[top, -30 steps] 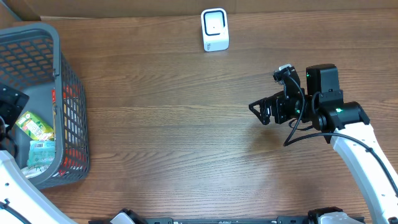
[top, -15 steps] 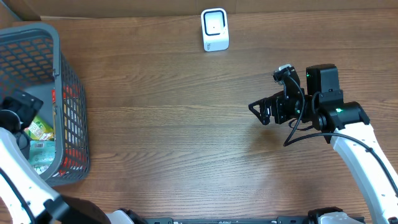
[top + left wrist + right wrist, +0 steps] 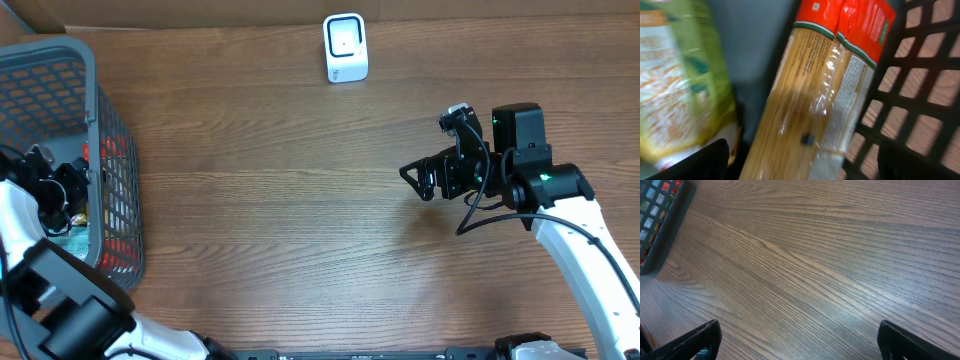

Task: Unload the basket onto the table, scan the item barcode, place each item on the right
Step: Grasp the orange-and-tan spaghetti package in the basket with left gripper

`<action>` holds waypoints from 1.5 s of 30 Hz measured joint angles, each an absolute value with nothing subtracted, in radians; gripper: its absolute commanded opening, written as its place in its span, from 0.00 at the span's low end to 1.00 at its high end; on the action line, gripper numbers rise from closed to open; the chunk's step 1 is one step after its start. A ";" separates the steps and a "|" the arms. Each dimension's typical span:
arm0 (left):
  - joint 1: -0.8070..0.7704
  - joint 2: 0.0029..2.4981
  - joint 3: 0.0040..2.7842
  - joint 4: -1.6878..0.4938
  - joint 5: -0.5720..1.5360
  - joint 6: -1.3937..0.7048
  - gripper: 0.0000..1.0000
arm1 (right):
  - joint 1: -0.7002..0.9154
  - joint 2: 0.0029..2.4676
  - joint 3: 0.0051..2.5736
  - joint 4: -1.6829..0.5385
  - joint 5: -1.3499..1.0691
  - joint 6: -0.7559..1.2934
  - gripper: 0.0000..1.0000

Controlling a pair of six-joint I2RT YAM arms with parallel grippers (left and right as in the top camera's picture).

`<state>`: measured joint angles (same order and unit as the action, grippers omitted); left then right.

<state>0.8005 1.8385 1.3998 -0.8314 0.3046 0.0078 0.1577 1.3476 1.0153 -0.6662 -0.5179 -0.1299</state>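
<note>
A grey mesh basket (image 3: 118, 190) was seen at the left edge of the tabletop (image 3: 280, 220), and the left gripper (image 3: 62, 188) was lowered inside it. In the left wrist view a green packet (image 3: 675, 85), blurred, was found at the left of the basket's floor. Just beside it, on the right, a long clear spaghetti packet (image 3: 810, 90) with a red top was leaned against the basket's right wall. The left fingertips (image 3: 705, 160) were held wide apart, one on either side of the packet's lower part, and no contact could be made out.

The spaghetti packet was judged to be light, stiff along its length but brittle inside, with a slick film wrap. It would best be taken across its narrow width near the middle, so that it is not tipped, and squeezed gently so that the strands are not snapped. A pale printed panel was seen along its right edge; whether a barcode was carried there could not be told.

The white scanner (image 3: 346, 47) was stood at the far edge of the tabletop, near its middle. Over the right part of the tabletop the right gripper (image 3: 412, 180) was held with jaws spread and nothing between them.
</note>
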 measured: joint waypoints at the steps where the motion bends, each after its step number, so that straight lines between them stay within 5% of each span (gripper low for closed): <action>1: 0.801 1.856 1.400 -0.825 0.313 0.025 0.86 | 0.158 1.348 1.015 -0.666 -0.518 -0.130 1.00; 10: 0.801 1.993 1.409 -0.757 0.387 0.086 0.78 | 0.158 1.348 1.015 -0.667 -0.519 -0.130 1.00; 16: 0.801 2.028 1.419 -0.722 0.455 0.090 0.22 | 0.158 1.348 1.015 -0.667 -0.520 -0.130 1.00; 19: 0.801 2.039 1.419 -0.714 0.498 0.091 0.04 | 0.158 1.348 1.015 -0.667 -0.520 -0.130 1.00; 31: 0.805 2.070 1.513 -0.818 0.499 0.058 0.04 | 0.158 1.348 1.015 -0.666 -0.519 -0.130 1.00; 45: 0.797 2.132 2.206 -1.365 0.379 -0.031 0.04 | 0.158 1.348 1.015 -0.663 -0.520 -0.129 1.00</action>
<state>0.7971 2.1323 2.2059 -1.3655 0.3794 -0.0311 0.1577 1.3476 1.0153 -0.6632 -0.5198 -0.1291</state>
